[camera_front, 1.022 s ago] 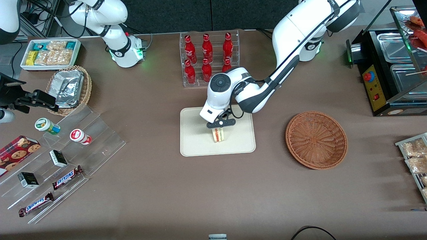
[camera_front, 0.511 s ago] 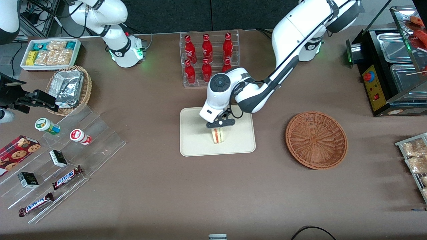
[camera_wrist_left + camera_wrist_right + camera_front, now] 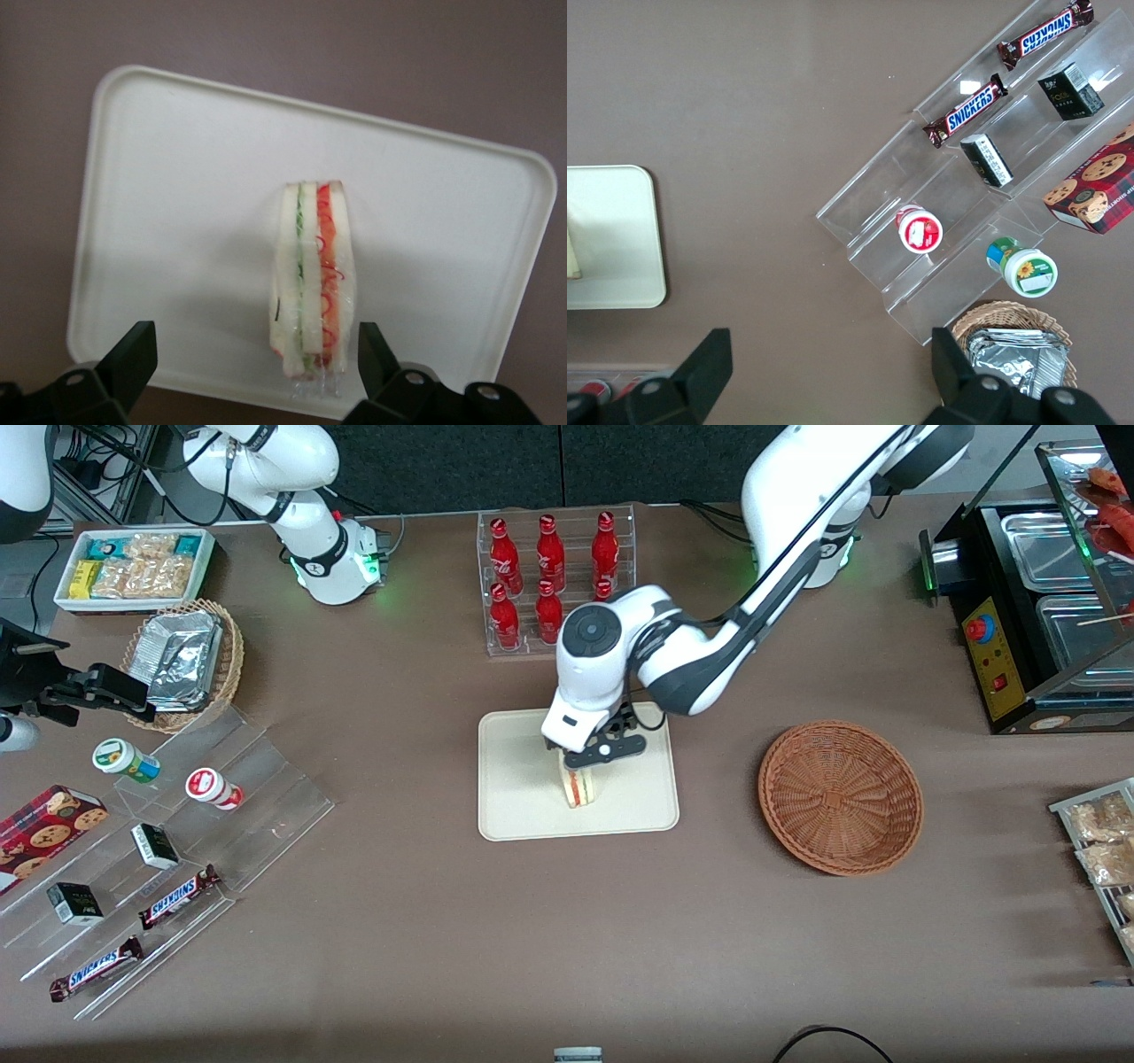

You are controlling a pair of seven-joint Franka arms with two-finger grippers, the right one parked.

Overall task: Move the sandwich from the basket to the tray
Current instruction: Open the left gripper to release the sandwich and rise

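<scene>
Two chocolate bars [image 3: 137, 926] reading SNICKERS are lying on the clear stepped stand [image 3: 221, 815] toward the parked arm's end of the worktop [image 3: 399, 921], beside two small dark boxes, two round tubs and a red cookie box [image 3: 40, 834]; their other print is too small to read. Six red bottles [image 3: 549, 571] with white script are standing in a clear rack, farther from the front camera than the tray [image 3: 523, 797]. One sandwich [image 3: 578, 786] is standing on edge on the tray, red and green filling showing along its cut side. Above it the gripper [image 3: 595, 751] is hovering, its jaws spread wide on either side of the sandwich and not touching it, partly covering its top in the front view. Toward the working arm's end, the basket [image 3: 840, 795] is sitting well apart from the tray. One smaller basket [image 3: 226, 664] is holding foil packets near a white bin of snacks [image 3: 133, 567].
</scene>
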